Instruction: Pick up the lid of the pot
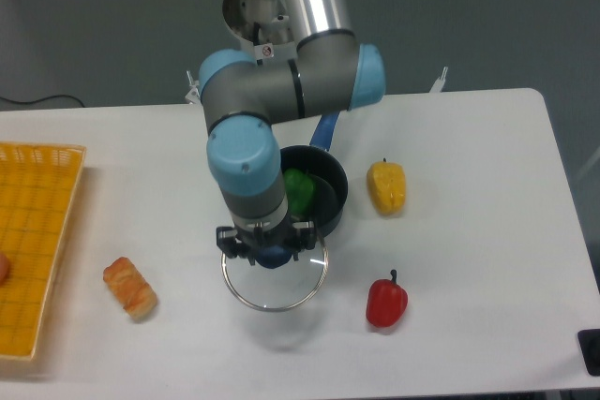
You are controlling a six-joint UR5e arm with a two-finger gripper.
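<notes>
Subject of task: the pot lid [276, 289], a clear disc with a metal rim and a blue knob. It sits at lower centre of the frame, just below the dark pot [330, 196], with its upper right edge at the pot's wall. The pot is uncovered and holds a green item [300, 190].

Gripper [268, 250]: positioned directly over the lid's centre, pointing down. The blue knob shows between the jaws. The fingertips are clamped on the knob.

Progress, as judged: the approach and alignment over the knob look complete. A secure grasp is confirmed. A faint shadow lies on the counter [469, 147] below the rim, and the lid is raised, not resting. Remaining: keep the grip and hold the lid clear.

Other items noted: yellow pepper [386, 187] right of the pot, red pepper [386, 301] at lower right, pastry [129, 288] at lower left, yellow tray [37, 231] at left edge. All stand apart from the lid.
</notes>
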